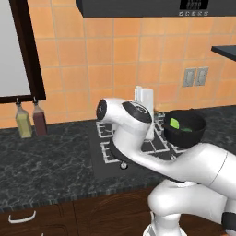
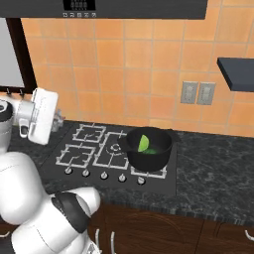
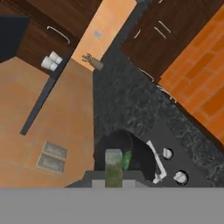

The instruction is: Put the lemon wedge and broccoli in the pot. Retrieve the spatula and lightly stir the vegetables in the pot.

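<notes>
Orange tiled wall (image 2: pixel 124 64) behind, dark speckled worktop (image 1: pixel 46 166) below, with a black cooktop (image 2: pixel 89 154) set into it and a row of knobs (image 2: pixel 104 175) along its front edge. Black pot (image 2: pixel 148 148) seated on the right front burner in the right base view, upright, with the lemon wedge (image 2: pixel 143 143) resting inside against the near-left wall and a dim green patch just beside it – the broccoli (image 2: pixel 155 150), only faintly made out. Same pot (image 1: pixel 184 127) seen from the left base view at the right of the cooktop, wedge (image 1: pixel 174 123) bright yellow-green at its left inner side, darker green (image 1: pixel 185 130) next to it. White arm raised and swung to the left of the pot, hand well above the cooktop and pointing to the right. Pincer (image 3: pixel 114 168) closed, fingertips together at the bottom of the hand view (a pale greenish blur at the tips, too unclear to name), looking down at the pot's dark rim (image 3: pixel 127 140) with a sliver of green (image 3: pixel 126 159) beside the fingers. Two bottles (image 1: pixel 31 120) – one yellowish, one reddish brown – standing side by side at the wall on the far left of the worktop, well apart from the pot. Twin wall outlets (image 2: pixel 197 93) above the worktop to the right; dark wooden cabinet fronts (image 1: pixel 55 216) beneath.
</notes>
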